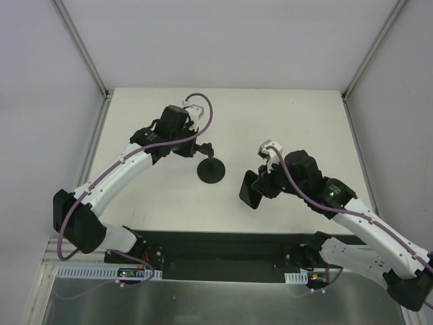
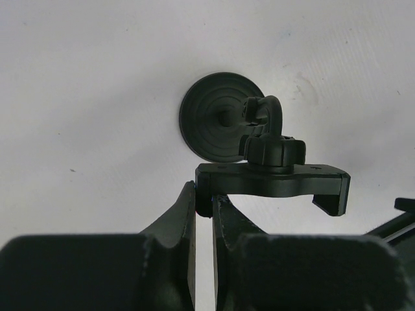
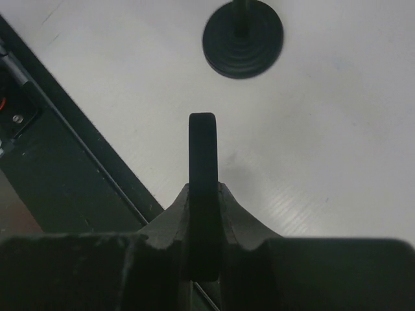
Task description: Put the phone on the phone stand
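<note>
Left wrist view: left gripper (image 2: 204, 194) was clamped on one end of the cradle of the phone stand (image 2: 272, 178). The stand's disc base sat flat on the table (image 2: 78, 97), around mid-table. Right gripper (image 3: 203, 204) was pinching the phone (image 3: 202, 149) across its flat faces, edge-on, apparently off the surface, just right of the stand and nearer.

Suggested approach: steady the stand, square the phone's back to the cradle, slide it between the side prongs, and release only once seated.

Table was plain matte white, enclosed by white panels (image 1: 40, 68) on aluminium rails.

The phone (image 1: 251, 190) right of phone stand (image 1: 211, 170).
</note>
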`<state>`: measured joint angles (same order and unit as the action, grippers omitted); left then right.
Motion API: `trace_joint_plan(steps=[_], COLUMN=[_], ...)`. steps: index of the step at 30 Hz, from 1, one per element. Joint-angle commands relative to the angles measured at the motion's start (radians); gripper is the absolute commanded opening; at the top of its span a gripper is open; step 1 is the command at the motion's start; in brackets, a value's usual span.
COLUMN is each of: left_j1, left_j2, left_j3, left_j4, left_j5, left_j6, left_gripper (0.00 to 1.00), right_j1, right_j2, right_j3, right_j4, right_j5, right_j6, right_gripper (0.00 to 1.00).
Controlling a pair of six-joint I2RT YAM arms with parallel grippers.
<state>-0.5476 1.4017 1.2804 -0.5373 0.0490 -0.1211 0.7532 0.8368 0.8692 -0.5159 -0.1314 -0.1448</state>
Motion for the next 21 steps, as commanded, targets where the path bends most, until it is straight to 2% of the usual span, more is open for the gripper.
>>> trace_joint_plan(steps=[1,5,12,21], left_j1=[-0.032,-0.058,-0.061,-0.081], left_j2=[-0.095,-0.124,-0.15,-0.182], left_j3=[-0.049,-0.096,-0.125,-0.133], left_j4=[0.023,0.069,0.089,0.089], left_j5=[0.025,0.012,0.077,-0.073], left_j6=[0.023,0.038,0.012,-0.182], left_gripper=[0.0,0.0,0.0,0.0], right_j1=[0.115,0.163,0.155,0.137], right_j2=[0.033,0.076,0.159,0.111], right_j3=[0.079,0.074,0.162,0.116], right_j4=[0.21,0.365,0.364,0.366], right_j5=[-0.119,-0.217,-0.18,-0.119], right_j6=[-0.122,-0.203,-0.219,-0.176], right_gripper=[0.01,0.01,0.01,0.01])
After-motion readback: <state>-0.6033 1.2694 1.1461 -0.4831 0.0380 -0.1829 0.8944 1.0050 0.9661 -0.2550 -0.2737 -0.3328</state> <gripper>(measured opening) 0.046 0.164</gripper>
